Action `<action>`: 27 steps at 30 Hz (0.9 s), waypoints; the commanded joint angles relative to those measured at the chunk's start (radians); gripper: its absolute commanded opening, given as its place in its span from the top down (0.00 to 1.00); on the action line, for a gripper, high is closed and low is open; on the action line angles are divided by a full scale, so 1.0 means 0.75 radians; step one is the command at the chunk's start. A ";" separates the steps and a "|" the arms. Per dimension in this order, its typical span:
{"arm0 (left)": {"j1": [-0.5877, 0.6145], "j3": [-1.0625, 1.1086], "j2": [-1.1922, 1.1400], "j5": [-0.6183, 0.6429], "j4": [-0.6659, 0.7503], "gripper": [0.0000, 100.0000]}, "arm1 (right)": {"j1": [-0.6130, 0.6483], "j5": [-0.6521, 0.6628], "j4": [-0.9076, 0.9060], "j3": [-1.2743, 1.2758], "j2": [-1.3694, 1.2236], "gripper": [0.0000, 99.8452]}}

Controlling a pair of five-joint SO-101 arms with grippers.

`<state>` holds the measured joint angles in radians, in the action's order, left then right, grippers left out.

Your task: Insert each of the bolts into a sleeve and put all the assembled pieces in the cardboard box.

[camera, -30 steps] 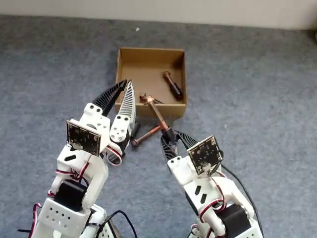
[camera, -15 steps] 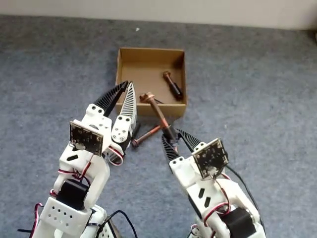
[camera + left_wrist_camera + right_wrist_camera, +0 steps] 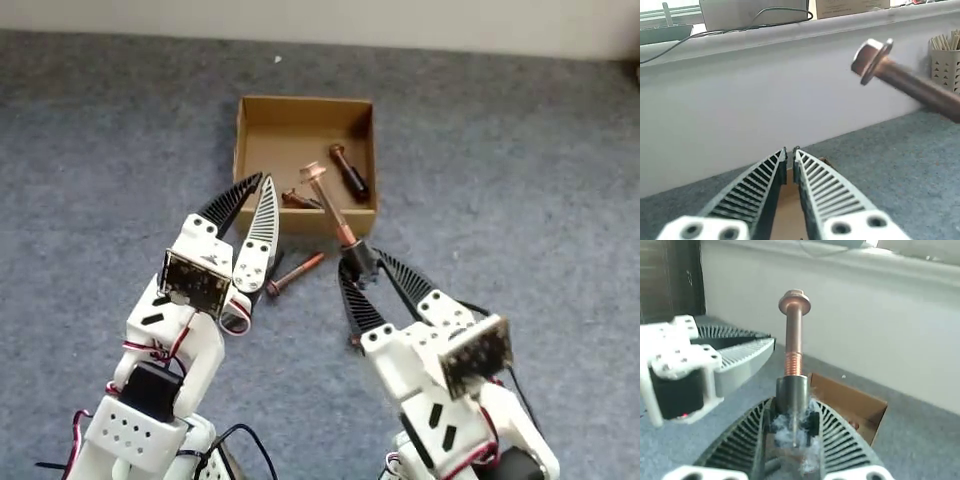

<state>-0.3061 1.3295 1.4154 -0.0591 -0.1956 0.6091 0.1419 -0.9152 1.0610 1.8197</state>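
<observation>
Right end effector [image 3: 792,412] pinches a black cylindrical sleeve [image 3: 792,389] holding a copper-coloured bolt [image 3: 794,332] — left end effector [image 3: 789,152] pressed together

Your right gripper [image 3: 362,268] is up, clamped on the sleeve [image 3: 792,387]; your left gripper [image 3: 263,180] hovers alongside, closed up and empty.

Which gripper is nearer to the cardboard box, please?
Left. The left gripper hangs over the front-left wall of the cardboard box; the right gripper sits short of its front wall, clamping the sleeve and bolt.
</observation>
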 commanded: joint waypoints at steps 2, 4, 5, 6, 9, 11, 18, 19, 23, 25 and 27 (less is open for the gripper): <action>-0.011 -0.171 0.001 -0.023 0.033 0.95 | 0.060 0.033 0.005 -0.193 0.021 0.99; -0.015 -0.230 0.001 -0.023 0.029 0.95 | 0.130 0.088 0.005 -0.255 0.021 0.99; -0.015 -0.253 0.005 -0.023 0.029 0.95 | 0.159 0.106 0.005 -0.296 0.021 0.99; -0.015 -0.267 0.009 -0.023 0.027 0.95 | 0.175 0.117 0.005 -0.339 0.021 0.99; -0.015 -0.271 0.011 -0.023 0.027 0.95 | 0.185 0.121 0.005 -0.453 0.021 0.99; -0.015 -0.267 0.011 -0.023 0.020 0.95 | 0.185 0.121 0.003 -0.502 0.021 0.99; -0.015 -0.281 0.013 -0.023 -0.020 0.95 | 0.185 0.123 -0.040 -0.735 0.024 0.99; -0.015 -0.281 0.013 -0.023 -0.020 0.95 | 0.185 0.123 -0.040 -0.715 0.024 0.99; -0.015 -0.269 0.013 -0.023 -0.035 0.95 | 0.185 0.123 -0.034 -0.588 0.024 0.99; -0.015 -0.269 0.013 -0.023 -0.051 0.95 | 0.185 0.123 -0.032 -0.574 0.024 0.99; -0.011 -0.269 0.013 -0.023 -0.053 0.95 | 0.181 0.123 -0.032 -0.570 0.024 0.99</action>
<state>-0.3046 1.1776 1.4170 -0.0591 -0.2279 0.7350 0.2232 -0.9490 0.6391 1.8259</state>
